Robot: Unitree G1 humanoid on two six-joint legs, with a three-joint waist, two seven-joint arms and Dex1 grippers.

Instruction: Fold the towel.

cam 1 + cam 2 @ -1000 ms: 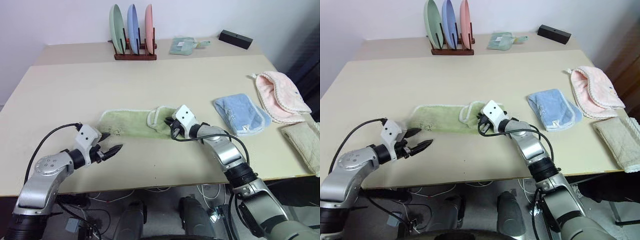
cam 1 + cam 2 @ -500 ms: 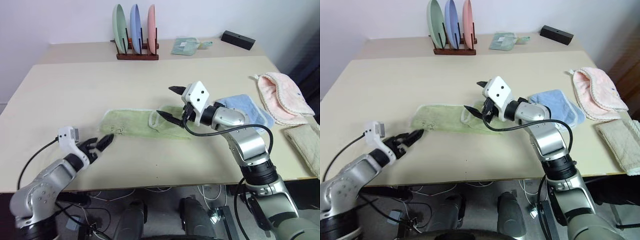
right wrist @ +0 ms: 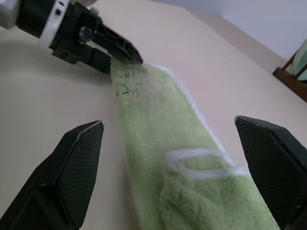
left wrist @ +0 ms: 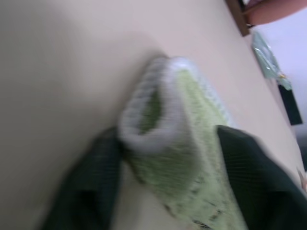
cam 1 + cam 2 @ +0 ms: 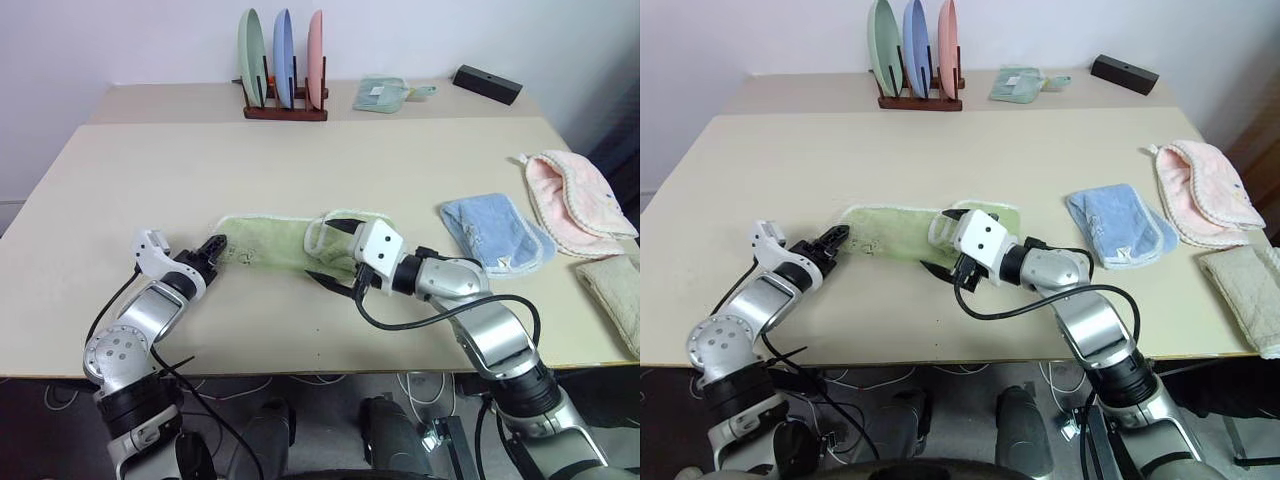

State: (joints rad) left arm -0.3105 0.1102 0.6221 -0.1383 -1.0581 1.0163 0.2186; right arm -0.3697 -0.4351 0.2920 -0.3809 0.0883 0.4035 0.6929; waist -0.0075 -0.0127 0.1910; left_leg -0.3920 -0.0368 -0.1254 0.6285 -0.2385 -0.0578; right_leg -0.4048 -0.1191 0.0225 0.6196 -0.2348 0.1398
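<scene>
The light green towel [image 5: 270, 242] lies as a long strip across the middle of the table, its right end turned back over itself. My left gripper [image 5: 214, 246] is at the strip's left end. In the left wrist view the white-edged corner [image 4: 158, 120] bunches up between its two fingers, which are closing on it. My right gripper [image 5: 320, 247] hovers low at the folded right end with its jaws wide open; one finger is over the towel and the other is over the table in front of it. It holds nothing.
A wooden rack [image 5: 285, 112] with three upright plates stands at the back. A light blue folded towel [image 5: 495, 232], a pink towel [image 5: 575, 195] and a beige cloth [image 5: 615, 300] lie on the right. A black box [image 5: 487, 83] and a small green dustpan [image 5: 380, 93] lie at the far edge.
My right gripper let go of the towel's folded end, rose open, then dropped back low beside it. My left gripper rolled, reached forward to the left end and began closing on the corner.
</scene>
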